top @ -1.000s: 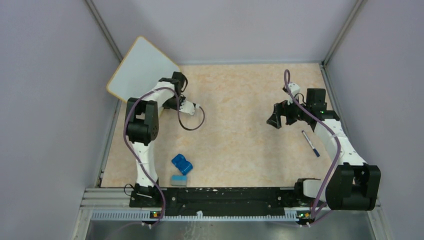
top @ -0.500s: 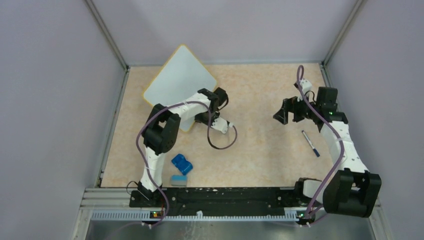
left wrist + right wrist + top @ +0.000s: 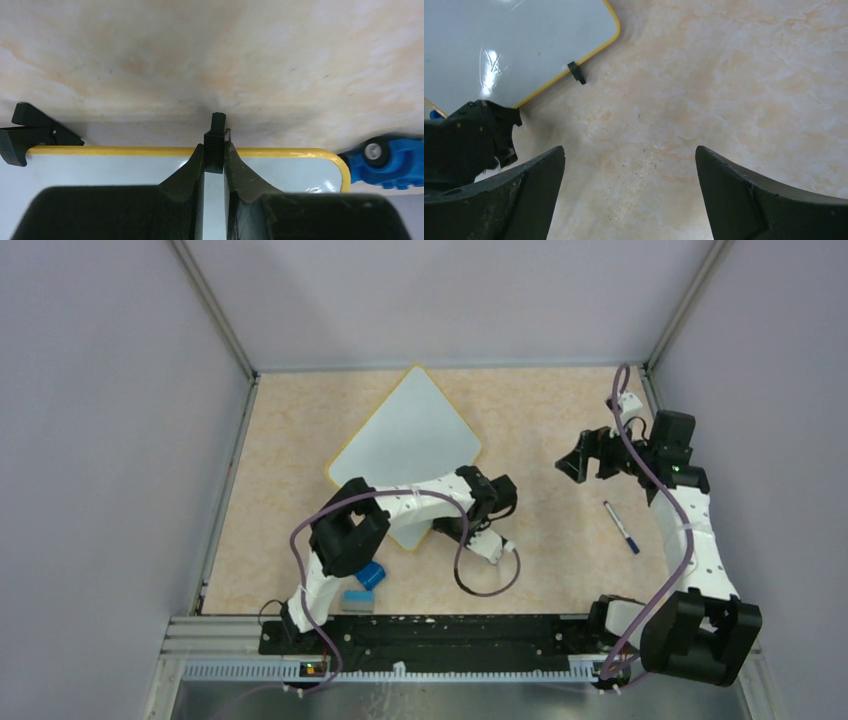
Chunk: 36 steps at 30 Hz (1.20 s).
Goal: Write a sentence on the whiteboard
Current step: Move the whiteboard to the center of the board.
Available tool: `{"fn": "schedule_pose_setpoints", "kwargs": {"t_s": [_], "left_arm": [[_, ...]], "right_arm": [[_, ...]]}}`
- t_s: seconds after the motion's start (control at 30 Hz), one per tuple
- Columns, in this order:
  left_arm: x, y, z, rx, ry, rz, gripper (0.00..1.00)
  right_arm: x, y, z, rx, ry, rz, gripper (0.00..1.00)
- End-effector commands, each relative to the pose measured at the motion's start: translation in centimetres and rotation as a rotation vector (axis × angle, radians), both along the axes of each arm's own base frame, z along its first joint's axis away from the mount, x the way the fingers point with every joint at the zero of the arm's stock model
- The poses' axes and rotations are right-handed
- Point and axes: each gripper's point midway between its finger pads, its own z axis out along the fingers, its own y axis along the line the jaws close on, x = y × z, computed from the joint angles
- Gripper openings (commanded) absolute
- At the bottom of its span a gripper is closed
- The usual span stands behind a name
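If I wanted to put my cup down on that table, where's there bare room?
Bare table lies near-centre, between the left arm and the pen; also the far-left corner beside the whiteboard. Crowded: the near-left, where the blue toy car and eraser sit by that arm.

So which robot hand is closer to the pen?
Right. The right gripper, open, sits just beyond the pen. The left gripper is far off to its left, shut on the edge of the whiteboard.
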Motion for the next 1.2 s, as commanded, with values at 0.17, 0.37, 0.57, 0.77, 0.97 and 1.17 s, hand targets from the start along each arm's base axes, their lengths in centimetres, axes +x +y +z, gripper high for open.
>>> {"fn": "schedule_pose_setpoints", "kwargs": {"t_s": [0.17,0.37,0.57,0.77,0.97,1.17], "left_arm": [[-8.3,-1.2,1.9,-0.001,0.037,-0.022,0.00],[-11.3,-0.1,1.3,0.038,0.038,-0.072,0.00],[-12.1,2.1,0.3,0.069,0.031,-0.097,0.00],[-11.8,2.0,0.8,0.034,0.001,-0.099,0.18],[-12.5,-1.0,3.5,-0.103,0.048,-0.061,0.52],[-13.4,-4.4,5.7,-0.295,0.143,-0.017,0.76]], "right_arm": [[-0.6,-0.2,4.3,0.021,-0.108,0.029,0.99],[-1.5,-0.1,4.5,0.010,-0.099,0.039,0.99],[-1.7,-0.2,4.7,-0.002,-0.091,0.038,0.99],[-2.1,-0.4,4.7,-0.022,-0.054,0.047,0.99],[-3.0,-1.6,4.2,-0.113,0.008,0.039,0.99],[-3.5,-3.0,3.0,-0.194,0.076,0.012,0.99]]}}
